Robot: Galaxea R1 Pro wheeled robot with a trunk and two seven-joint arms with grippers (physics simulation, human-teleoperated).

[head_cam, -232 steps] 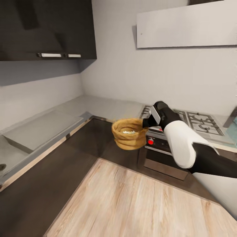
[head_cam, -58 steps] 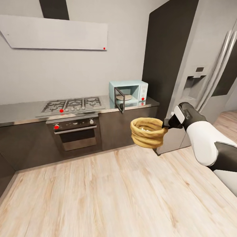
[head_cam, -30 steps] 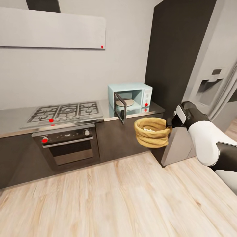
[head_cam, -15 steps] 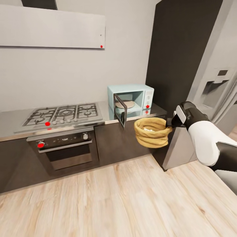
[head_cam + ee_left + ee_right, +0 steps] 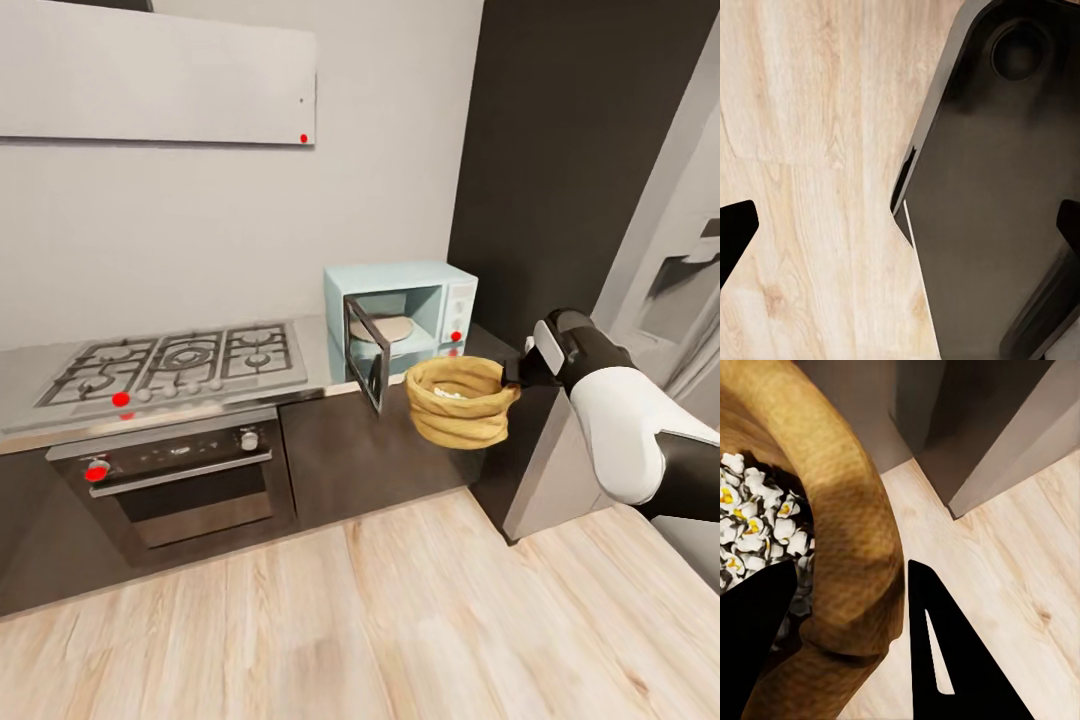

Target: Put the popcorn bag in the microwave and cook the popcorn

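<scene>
Kitchen walls in pale grey back a run of dark cabinets under a grey bench (image 5: 312, 352), with a wood floor (image 5: 400, 620) in front and a tall dark panel and fridge (image 5: 680, 300) at the far right. A hob (image 5: 170, 362) sits on the bench's left part, over a built-in oven (image 5: 180, 480). Near the bench's right end stands the microwave (image 5: 402, 312), its door (image 5: 364, 352) swung out past the front edge, so the cavity and its turntable lie open to receive a load.

In front of that right end, off the bench and in the air, hangs the bag (image 5: 460, 402), mouth up, likely kept upright so nothing spills. It sits just below and to the right of the open door, a little below the cavity, so I judge it needs lifting and pushing forward. The right hand (image 5: 516, 372) pinches the bag's rim, one finger inside and one outside, as the right wrist view shows (image 5: 847, 607). Popcorn (image 5: 754, 521), white with yellow specks, lies in the bag.

The left hand (image 5: 900, 225) points down at the floor, fingers spread and empty, beside a dark part of the robot.
</scene>
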